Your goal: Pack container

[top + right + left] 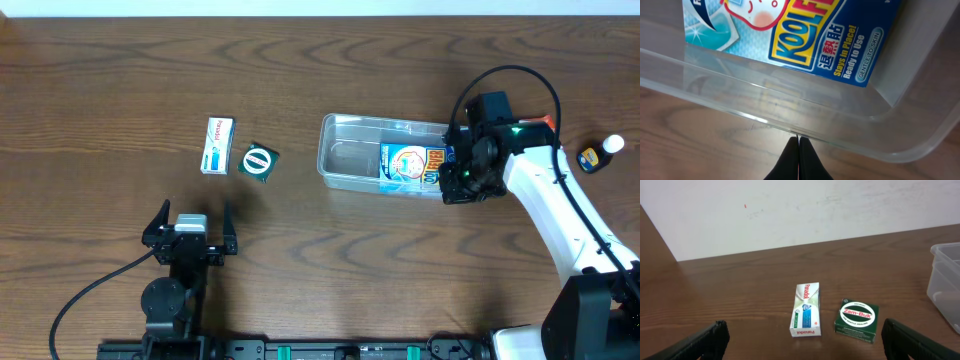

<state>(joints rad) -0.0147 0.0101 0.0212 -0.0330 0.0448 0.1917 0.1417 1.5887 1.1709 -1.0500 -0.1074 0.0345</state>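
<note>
nearest the base: left gripper (195,213) well above the table (100,100), jaws spread wide, nothing between them. it faces the two small boxes, likely lined up to reach for one.

right gripper (799,145): jaws pinched fully together, holding nothing. the tips sit right at the outer rim on the container's near long side, at its right end. touching or just clear, cannot tell. probably parked there because the packet is already down inside.

mid table, left: white box (217,145) and green box (259,162), just beside each other, both flat, well apart from the container, not yet packed.

mid table, right of centre: container (340,160), upright and open. the blue packet (408,165) lies flat in its right half, the left half is bare.

far right: small bottle (601,154), on its side, apart from everything.

count: container 1. packet inside 1. boxes outside 3, a red one partly behind the right arm. bottle 1.
</note>
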